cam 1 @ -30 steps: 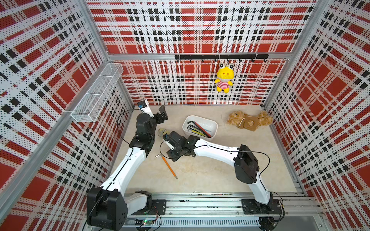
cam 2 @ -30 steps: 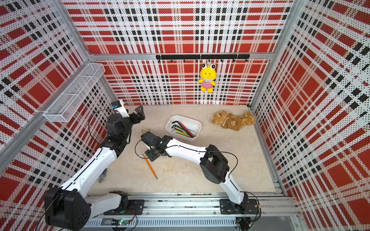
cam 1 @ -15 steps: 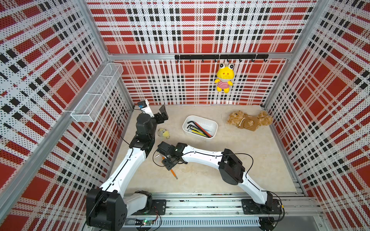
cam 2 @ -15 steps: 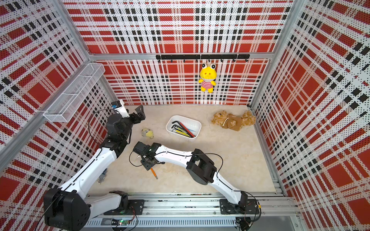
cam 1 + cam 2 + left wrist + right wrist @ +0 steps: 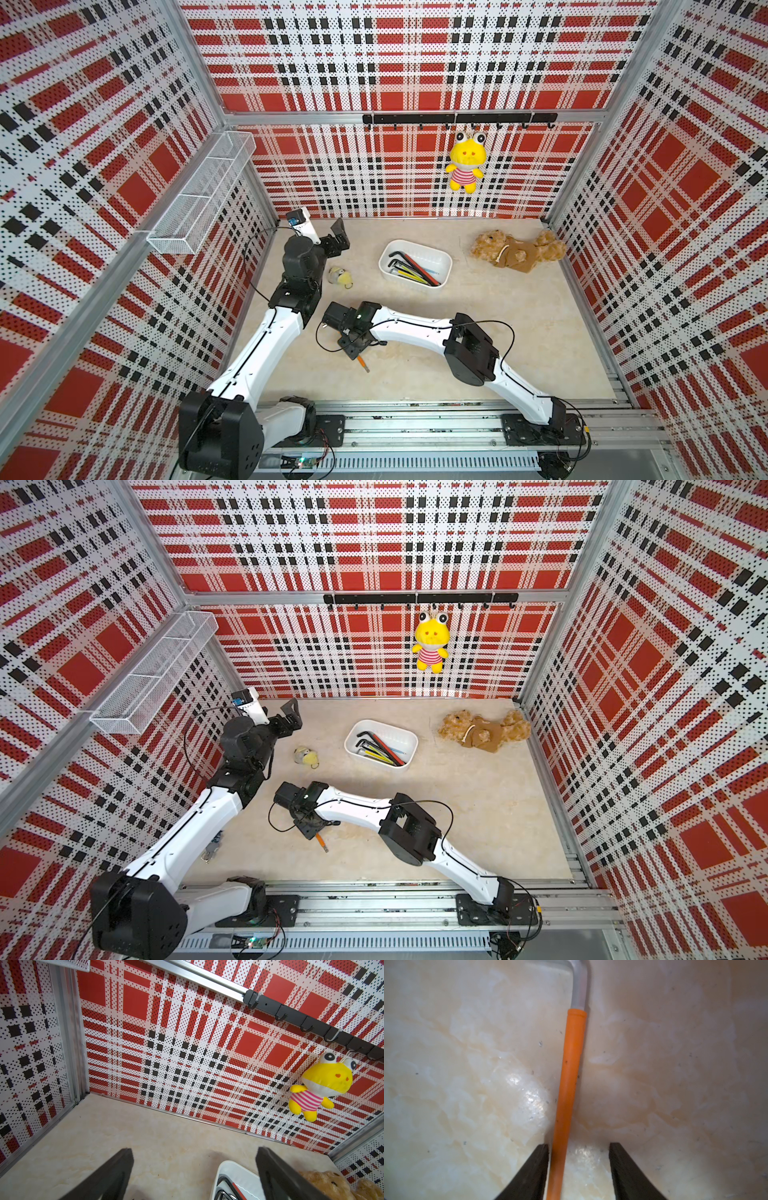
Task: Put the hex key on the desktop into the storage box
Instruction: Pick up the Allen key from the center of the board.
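Several hex keys [image 5: 409, 266] already lie in the white storage box [image 5: 445, 266], black, red and yellow among them, so much of the job looks done. One orange-sleeved hex key [image 5: 572, 1076] is flat on the desktop [image 5: 519, 332], well apart from the box. The right gripper [image 5: 578, 1145] hangs low over it, jaws partly apart and straddling the sleeve. One finger is just beside it, the other clear of it, so there is no grip yet. Closing, lifting and carrying to the box remain. The left gripper [image 5: 194, 1149] hovers wide and empty near the back corner.

In both top views the right wrist hides the jaws and only the key's tail pokes out. In the right wrist view the tip of the key's short arm is cut off. A small metallic thing [image 5: 211, 848] beside the left arm is too small to name.
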